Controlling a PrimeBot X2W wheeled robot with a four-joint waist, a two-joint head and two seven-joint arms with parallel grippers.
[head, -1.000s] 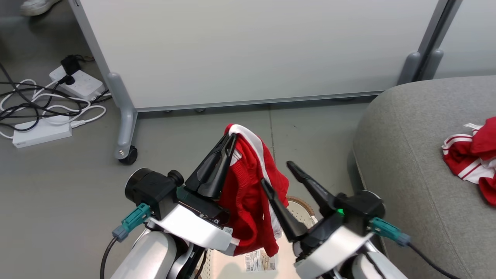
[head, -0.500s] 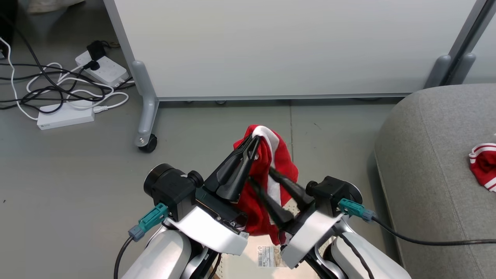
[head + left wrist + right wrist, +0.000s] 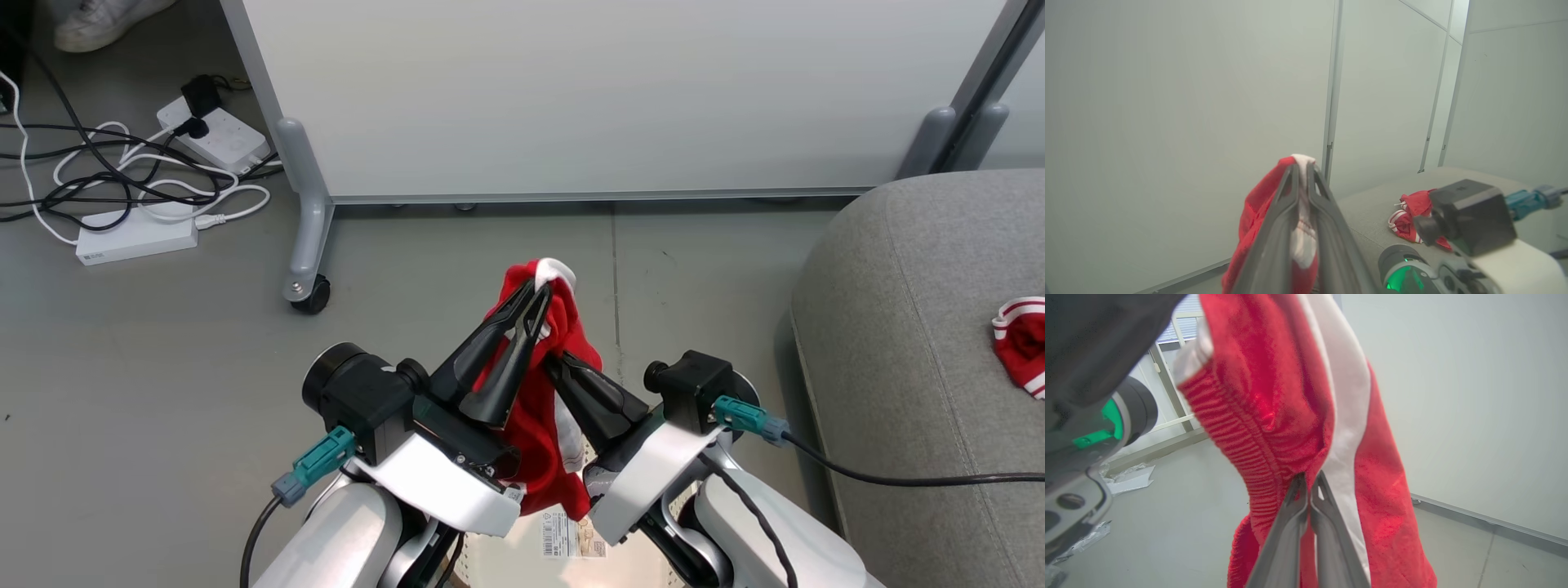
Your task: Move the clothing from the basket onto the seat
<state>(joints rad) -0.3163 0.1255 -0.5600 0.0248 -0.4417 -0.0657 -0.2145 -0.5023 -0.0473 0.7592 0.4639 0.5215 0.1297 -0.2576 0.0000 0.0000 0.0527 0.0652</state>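
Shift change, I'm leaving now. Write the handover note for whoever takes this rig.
Grippers: the left gripper is shut on the top edge of the garment. The right gripper is shut on the same garment, lower down.
Where: the garment hangs in the air above the basket, short of the seat.
Done: the other garment lies on the seat.
Left: carry the garment to the seat and release it. Then check the basket, since most of its inside is hidden.
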